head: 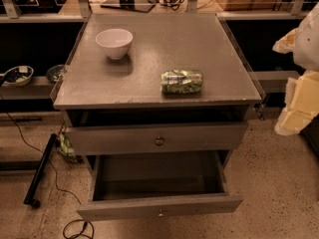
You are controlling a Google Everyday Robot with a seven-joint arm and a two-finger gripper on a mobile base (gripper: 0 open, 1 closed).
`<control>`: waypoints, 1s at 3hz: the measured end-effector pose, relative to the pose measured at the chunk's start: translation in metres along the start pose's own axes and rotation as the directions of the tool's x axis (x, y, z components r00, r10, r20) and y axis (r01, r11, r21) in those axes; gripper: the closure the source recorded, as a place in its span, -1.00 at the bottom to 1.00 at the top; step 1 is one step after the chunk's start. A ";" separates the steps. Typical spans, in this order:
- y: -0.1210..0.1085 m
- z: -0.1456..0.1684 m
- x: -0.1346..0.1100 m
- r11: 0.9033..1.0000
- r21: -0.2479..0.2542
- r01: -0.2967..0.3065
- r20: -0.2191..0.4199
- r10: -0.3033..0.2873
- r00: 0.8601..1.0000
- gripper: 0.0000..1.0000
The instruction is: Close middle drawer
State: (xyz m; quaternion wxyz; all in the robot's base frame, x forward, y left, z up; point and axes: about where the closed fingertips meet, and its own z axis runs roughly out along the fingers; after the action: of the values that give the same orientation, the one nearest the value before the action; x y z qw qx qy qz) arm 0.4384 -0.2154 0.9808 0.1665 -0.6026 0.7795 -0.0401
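Bowl (114, 43) back-left on cabinet top (179, 41), packet (182, 81) front-right, middle drawer (124, 208) out below, pincer (300, 99) seemingly far right.

A white bowl (114, 42) stands at the back left of the grey cabinet top (149, 68). A crinkled green packet (182, 81) lies on its side near the front right, well apart from the bowl. The top drawer (124, 139) just below sits slightly pulled out (small knob at centre). A black bar (42, 168) and a cable (20, 133) lie on the speckled floor (279, 183) at left. The gripper (299, 101) is at the view's right edge.
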 end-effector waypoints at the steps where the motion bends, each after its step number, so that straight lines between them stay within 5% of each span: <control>1: 0.000 0.000 0.000 1.000 0.000 0.000 0.000 0.000 1.000 -0.94; 3: 0.000 0.000 0.000 1.000 0.000 0.000 0.000 0.000 1.000 -0.02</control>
State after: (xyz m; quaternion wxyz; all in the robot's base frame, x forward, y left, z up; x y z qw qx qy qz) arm 0.4384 -0.2154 0.9809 0.1665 -0.6026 0.7794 -0.0401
